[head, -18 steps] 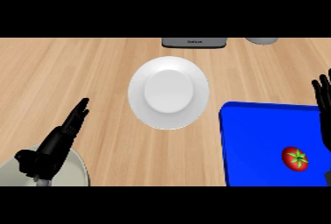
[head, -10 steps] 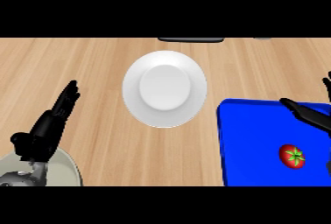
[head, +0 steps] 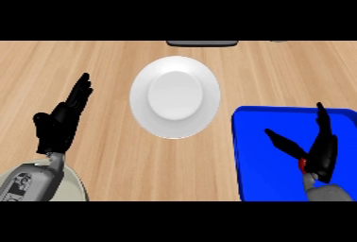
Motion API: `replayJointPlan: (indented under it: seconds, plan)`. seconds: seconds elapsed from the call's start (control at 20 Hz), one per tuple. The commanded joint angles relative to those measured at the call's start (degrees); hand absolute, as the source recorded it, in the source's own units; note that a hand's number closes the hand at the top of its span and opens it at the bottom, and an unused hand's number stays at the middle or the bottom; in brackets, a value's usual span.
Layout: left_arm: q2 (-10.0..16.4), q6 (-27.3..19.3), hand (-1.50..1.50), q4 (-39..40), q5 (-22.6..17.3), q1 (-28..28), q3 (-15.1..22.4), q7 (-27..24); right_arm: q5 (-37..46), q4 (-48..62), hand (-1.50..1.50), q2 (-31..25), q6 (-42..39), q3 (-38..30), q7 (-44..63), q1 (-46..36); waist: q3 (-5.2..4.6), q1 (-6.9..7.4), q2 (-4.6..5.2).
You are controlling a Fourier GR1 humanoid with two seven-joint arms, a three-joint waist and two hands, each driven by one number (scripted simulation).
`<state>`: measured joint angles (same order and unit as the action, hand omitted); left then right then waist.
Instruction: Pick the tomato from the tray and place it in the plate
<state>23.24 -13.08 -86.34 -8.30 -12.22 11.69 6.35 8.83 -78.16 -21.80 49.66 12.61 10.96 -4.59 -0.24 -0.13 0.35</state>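
A white plate (head: 175, 97) lies on the wooden counter at the middle. To its lower right sits a blue tray (head: 261, 142). Only a sliver of the red tomato (head: 302, 163) shows on the tray, behind my right hand (head: 322, 151). That hand hovers over the tomato, open, with fingers straight and thumb spread toward the left. My left hand (head: 61, 124) rests open at the left, fingers pointing up, apart from the plate.
A dark flat object (head: 201, 43) lies at the counter's far edge, above the plate. A pale round object (head: 73, 186) shows under my left forearm at the lower left corner.
My right hand has come in from the right edge and down over the tray, now covering most of the tomato. The view has shifted slightly; the left hand stays open.
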Motion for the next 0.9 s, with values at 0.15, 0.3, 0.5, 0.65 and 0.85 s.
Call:
replayJointPlan:
  seconds: [0.15,0.3,0.5,0.65,0.85]
  plan:
    - [-1.3,1.4,0.00,6.0,0.2,-1.3,-1.5,-2.6,22.5,-5.7,-1.50,-5.3,6.5,5.3,19.2,2.4,-0.07,-0.86,-0.46]
    - [-0.8,1.1,0.00,6.1,0.5,-1.2,-2.3,-2.6,27.4,-15.6,-1.50,-11.4,-1.6,2.2,29.4,4.2,-0.20,-1.99,-0.76]
    - [0.1,1.5,0.00,4.9,0.1,-0.8,-3.1,-2.2,26.9,-20.7,-1.50,-14.8,-17.4,3.6,42.4,5.5,-0.34,-1.65,-0.84]
    - [-2.5,-0.2,0.00,4.7,1.7,-1.1,-0.8,-1.3,23.2,-25.8,-1.50,-18.3,-26.8,3.0,50.5,6.6,-0.17,-1.88,-0.77]
    - [-1.1,2.1,0.00,6.3,0.6,-2.6,-2.9,-1.8,21.2,-36.6,-1.50,-20.3,-36.0,2.4,62.9,5.2,-0.05,-1.43,-0.60]
